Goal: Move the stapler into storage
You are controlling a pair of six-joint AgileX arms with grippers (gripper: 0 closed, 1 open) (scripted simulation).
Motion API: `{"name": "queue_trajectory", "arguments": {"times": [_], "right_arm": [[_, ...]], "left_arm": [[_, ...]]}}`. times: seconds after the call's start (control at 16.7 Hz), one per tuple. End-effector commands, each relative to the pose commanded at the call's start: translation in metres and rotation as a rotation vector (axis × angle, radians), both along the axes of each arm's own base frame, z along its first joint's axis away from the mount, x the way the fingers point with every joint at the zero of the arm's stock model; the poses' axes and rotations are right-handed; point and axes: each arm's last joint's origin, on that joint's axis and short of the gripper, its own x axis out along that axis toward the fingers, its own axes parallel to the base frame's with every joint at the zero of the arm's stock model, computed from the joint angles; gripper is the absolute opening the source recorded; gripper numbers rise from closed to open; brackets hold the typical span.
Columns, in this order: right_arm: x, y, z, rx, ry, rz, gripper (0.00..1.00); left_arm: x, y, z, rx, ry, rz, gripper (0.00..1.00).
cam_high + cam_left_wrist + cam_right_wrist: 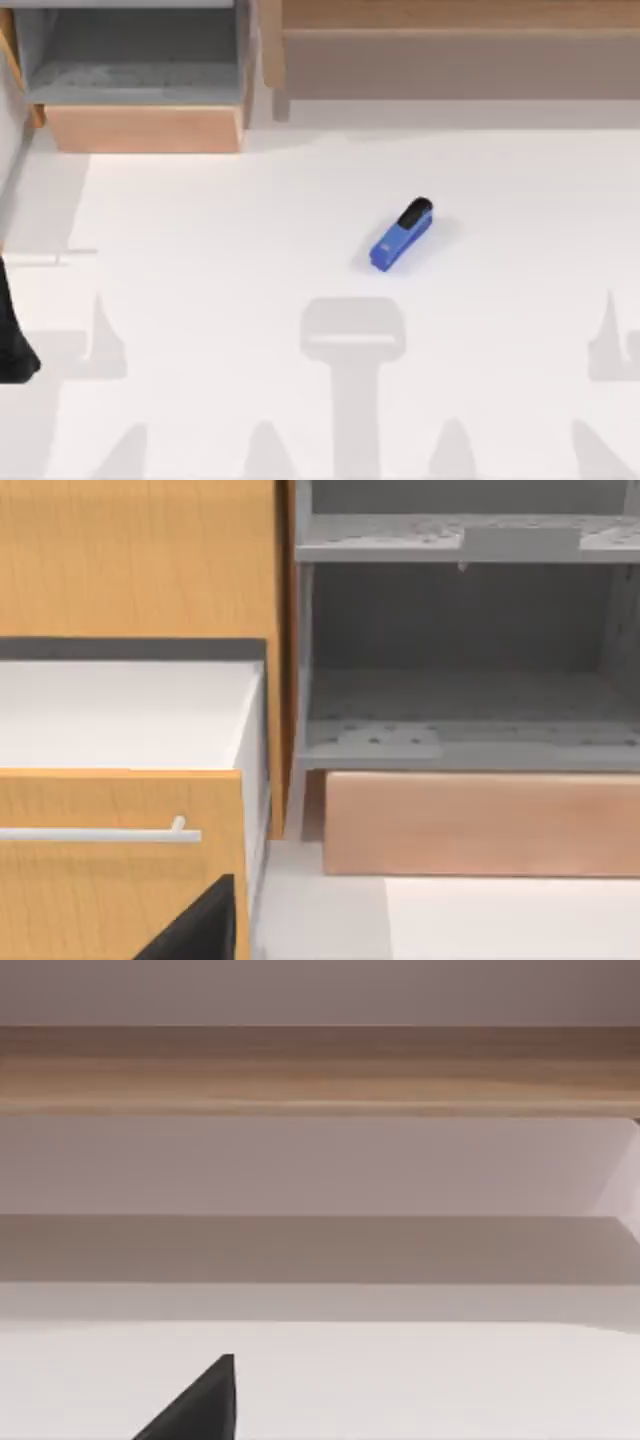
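Note:
The stapler (402, 236), bright blue with a black rounded end, lies on the white table a little right of centre. It is angled with the black end toward the back right, and nothing touches it. Storage (145, 128) is a grey open-fronted shelf unit, standing at the back left with its pale front panel (480, 825) facing the table. My left arm (12, 345) is parked at the table's left edge, far from the stapler. A black part of my left gripper (200, 930) shows in the left wrist view, facing storage. A black part of my right gripper (200, 1405) shows over bare table.
A long wooden ledge (450, 50) runs along the back right of the table. The left wrist view shows an orange-wood cabinet with a pulled-out drawer, white inside, with a metal handle (100, 834), beside storage. Open white tabletop surrounds the stapler.

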Motion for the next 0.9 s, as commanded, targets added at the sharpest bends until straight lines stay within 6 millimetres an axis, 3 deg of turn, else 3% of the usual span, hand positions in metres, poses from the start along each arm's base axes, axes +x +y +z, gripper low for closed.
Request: {"name": "queue_trajectory", "arguments": {"times": [0.42, 0.66, 0.9], "right_arm": [[0.0, 0.0, 0.0, 0.0, 0.0, 0.0, 1.0], [0.0, 0.0, 0.0, 0.0, 0.0, 0.0, 1.0], [0.0, 0.0, 0.0, 0.0, 0.0, 0.0, 1.0]], "left_arm": [[0.003, -0.003, 0.013, -0.006, 0.091, -0.029, 1.0], [0.015, -0.01, 0.036, -0.006, 0.279, -0.078, 1.0], [0.044, -0.024, 0.06, 0.027, 0.554, -0.14, 1.0]]}}
